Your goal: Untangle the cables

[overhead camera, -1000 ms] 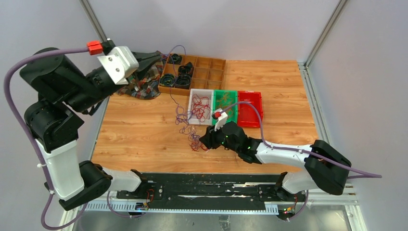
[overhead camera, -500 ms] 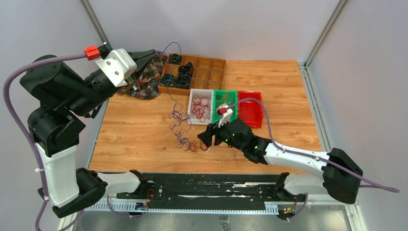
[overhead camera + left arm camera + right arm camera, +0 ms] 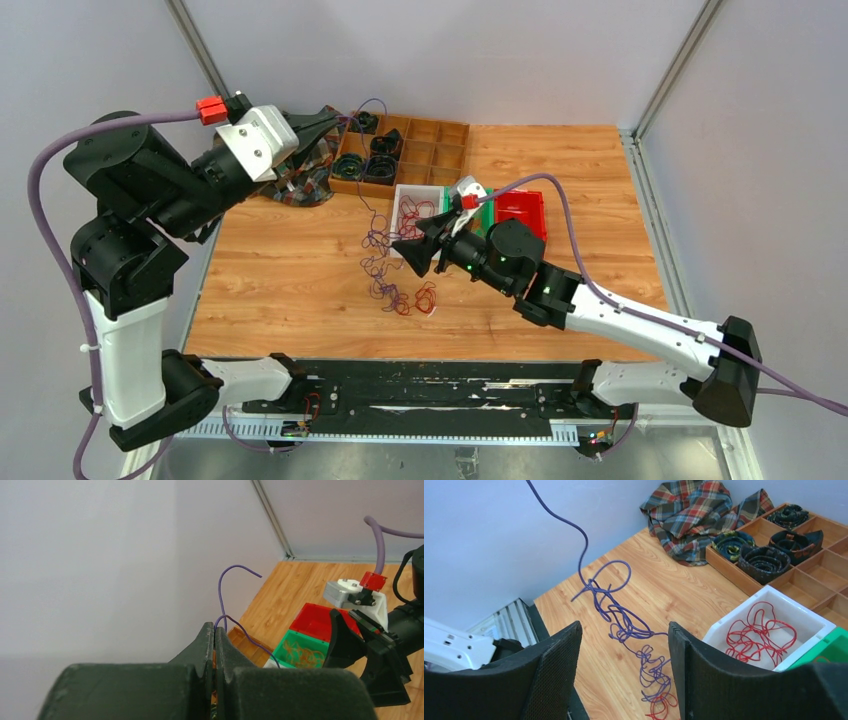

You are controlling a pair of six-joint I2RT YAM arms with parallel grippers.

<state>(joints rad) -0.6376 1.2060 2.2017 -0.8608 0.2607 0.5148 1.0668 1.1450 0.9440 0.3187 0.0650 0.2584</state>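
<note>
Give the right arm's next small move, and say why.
Probably move the open right claw onto the hanging purple cable and pinch it: the shut left claw holds the purple cable up, and its lower end is snarled with the red.

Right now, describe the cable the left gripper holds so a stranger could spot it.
On the wooden table, just left of the white tray, lies a tangle. From it the purple cable climbs to the shut left gripper; the red cables nearby lie flat.
</note>
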